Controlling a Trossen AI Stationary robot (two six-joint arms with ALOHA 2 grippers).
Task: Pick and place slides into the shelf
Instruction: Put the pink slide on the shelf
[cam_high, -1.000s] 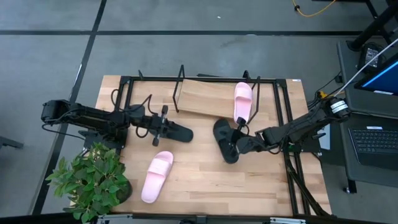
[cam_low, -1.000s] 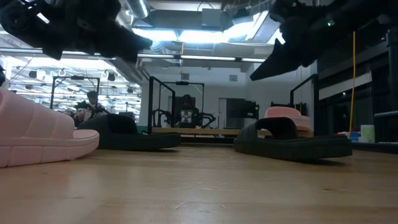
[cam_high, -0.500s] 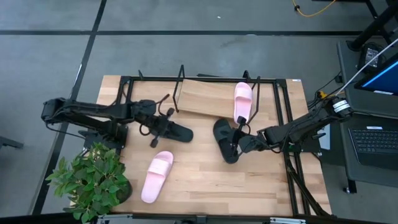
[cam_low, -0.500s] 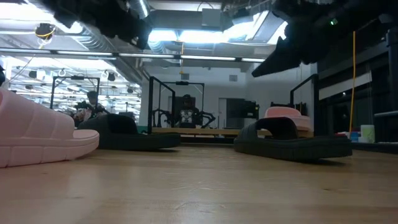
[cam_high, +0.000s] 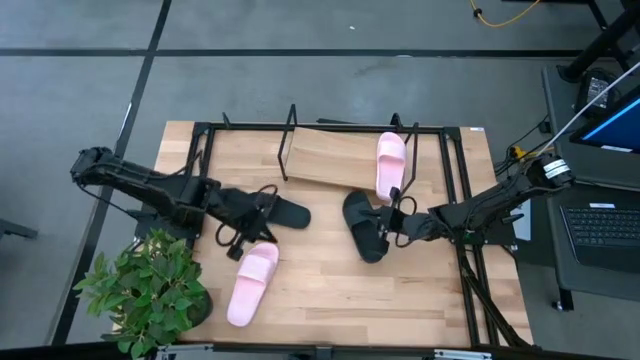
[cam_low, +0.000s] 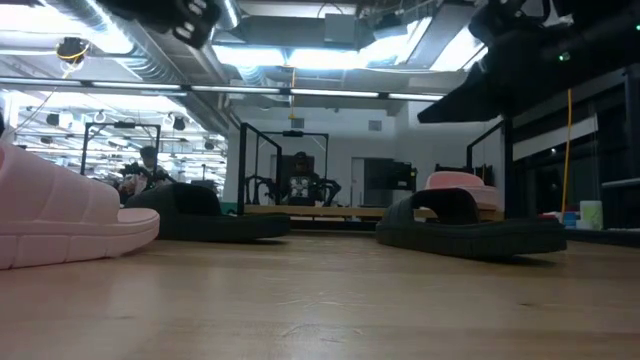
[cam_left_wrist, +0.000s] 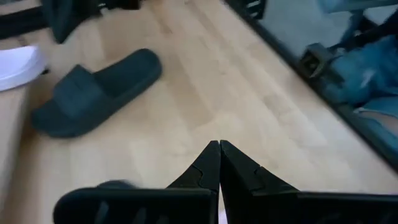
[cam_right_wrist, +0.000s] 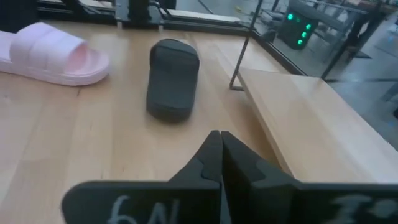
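High view: shelf (cam_high: 335, 158) sits at 12 o'clock on the counter (cam_high: 330, 300), with one pink slide (cam_high: 390, 163) already on its 3 o'clock end. Second pink slide (cam_high: 250, 283) lies loose at about 7 o'clock. One black slide (cam_high: 285, 212) is left of centre, the other black slide (cam_high: 363, 226) right of centre. Left gripper (cam_high: 243, 234) hovers between the left black slide and the loose pink one, holding nothing. Right gripper (cam_high: 392, 222) is over the right black slide, reaching in across its 3 o'clock edge, also empty. Plant (cam_high: 150, 290) at 8 o'clock.

Low view: three slides flat on the counter, pink one on the shelf behind; both arms are overhead, clear of the shoes.

Left wrist view: fingers (cam_left_wrist: 211, 163) clenched tip to tip, bare counter below, a black slide (cam_left_wrist: 93, 91) ahead.

Right wrist view: fingers (cam_right_wrist: 214, 155) clenched too, nothing between them; a black slide (cam_right_wrist: 172, 86) and the loose pink slide (cam_right_wrist: 53, 53) ahead, shelf board alongside.

Risks, my read: descending with fingers shut would just shove a shoe instead of straddling the strap, so they need to open first. Left gripper sits between two slides, so a sloppy approach could nudge the wrong one. The foam is likely light, so a sidewall pinch may slip or twist. The board is tilted, so a slide released high could slip down.
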